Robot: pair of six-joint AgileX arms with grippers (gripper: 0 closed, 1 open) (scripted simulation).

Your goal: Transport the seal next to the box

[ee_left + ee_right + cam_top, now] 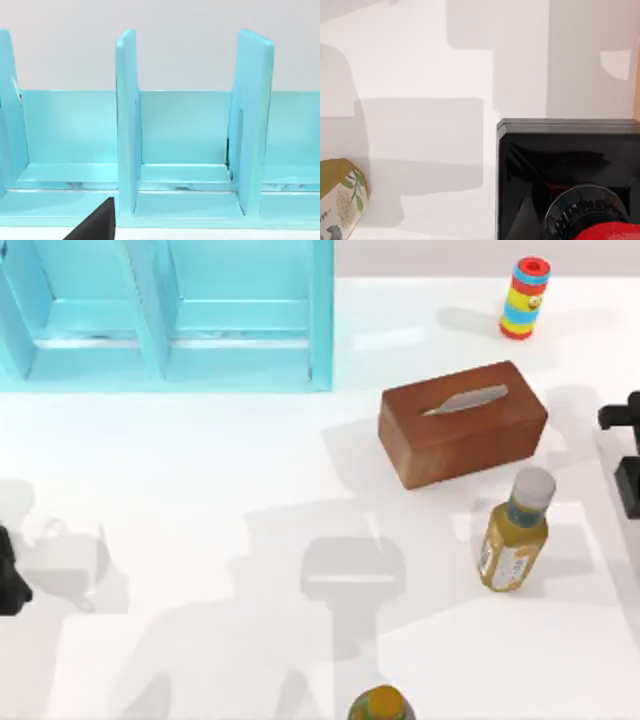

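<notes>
Right tool (628, 455) sits at the tabletop's right edge, mostly cut off in the top view; cannot tell how its fingers stand. Right wrist view looks down at the seal (567, 180), black cube base with ribbed collar and red knob at the frame edge, directly under the camera, probably in or just below the tool. Box (463, 422) lies just left of the right tool, brown wood, pale tissue in the slot. Yellow bottle (516, 530) stands in front of the box, near the right tool. Striped cylinder (526, 297) is at the far right. A 2nd bottle top (380, 705) is at the near edge. Turquoise cabinet (165, 315) fills the far left. Left tool (10, 575) parked at the left edge, facing the cabinet; finger state unclear. Tabletop (200, 500) is white
</notes>
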